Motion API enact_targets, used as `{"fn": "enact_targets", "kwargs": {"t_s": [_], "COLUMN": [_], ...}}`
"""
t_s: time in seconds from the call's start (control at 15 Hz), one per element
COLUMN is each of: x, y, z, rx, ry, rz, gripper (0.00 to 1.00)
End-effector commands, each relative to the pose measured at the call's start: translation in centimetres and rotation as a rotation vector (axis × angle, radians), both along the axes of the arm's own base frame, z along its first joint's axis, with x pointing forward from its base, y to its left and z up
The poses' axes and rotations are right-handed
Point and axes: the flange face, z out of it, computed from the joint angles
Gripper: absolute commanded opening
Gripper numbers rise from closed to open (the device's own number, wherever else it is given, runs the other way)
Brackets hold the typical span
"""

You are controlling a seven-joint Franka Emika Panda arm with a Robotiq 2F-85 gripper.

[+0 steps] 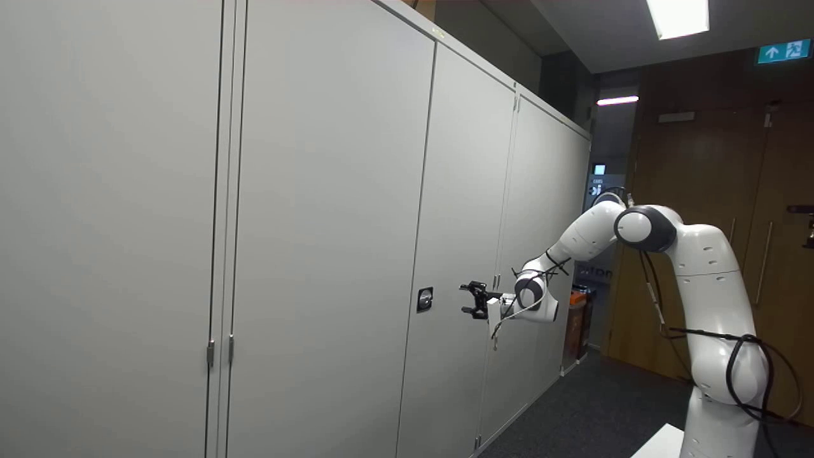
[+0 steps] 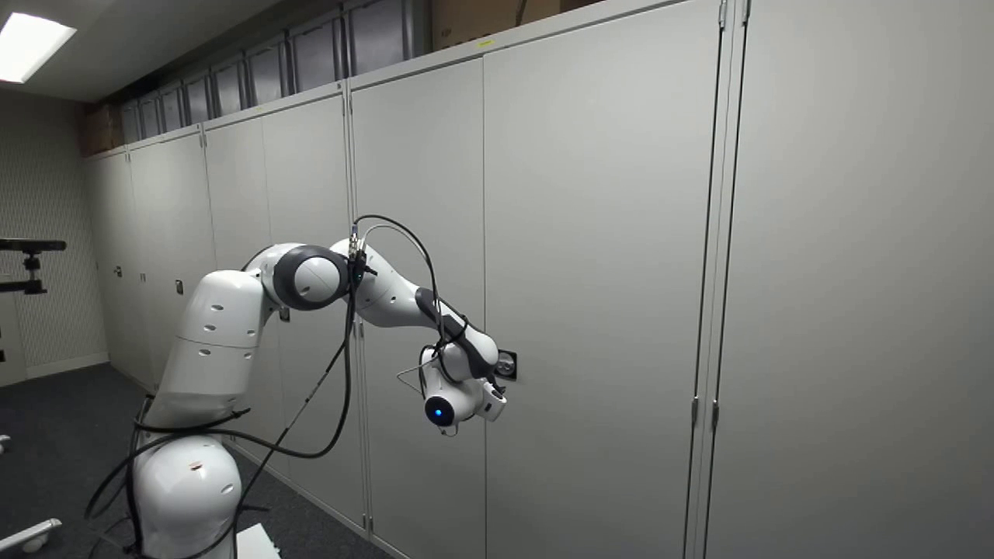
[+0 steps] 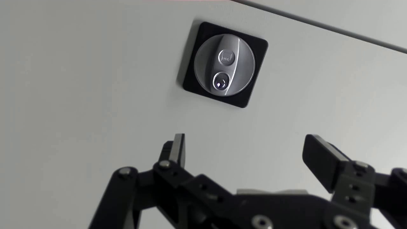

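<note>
Hovering near a round lock knob [image 3: 224, 65] on a grey cabinet door [image 1: 467, 159], a black pincer [image 3: 244, 143] is facing it.
The pincer's 2 fingers [image 3: 321, 159] are standing wide apart, and plain door surface is showing between them. In the wrist view, the silver knob is sitting above that gap, on a black square plate [image 3: 190, 84] close to a door seam [image 3: 318, 24]; a raised bar [image 3: 233, 65] is crossing its face. In an exterior view, the white arm [image 1: 712, 280] is bending over, and the pincer is pointing at the door, apart from the plate. A cardboard box [image 2: 497, 22] is resting on top of the tall cabinets [image 2: 606, 233], and a green exit sign [image 1: 783, 51] is glowing near the ceiling [image 1: 610, 32].
</note>
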Motion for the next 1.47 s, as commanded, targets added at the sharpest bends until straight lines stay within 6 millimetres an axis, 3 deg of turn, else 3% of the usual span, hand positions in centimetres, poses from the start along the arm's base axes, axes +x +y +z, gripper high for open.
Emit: {"fn": "enact_targets", "kwargs": {"t_s": [0.0, 0.8, 1.4], "x": [0.0, 0.2, 0.6], "y": [0.0, -0.3, 1.0], "z": [0.0, 0.2, -1.3], "rx": [0.000, 0.004, 0.077], "ry": [0.000, -0.016, 0.007], "rz": [0.001, 0.001, 0.024], "gripper": [1.00, 1.00, 1.00]}}
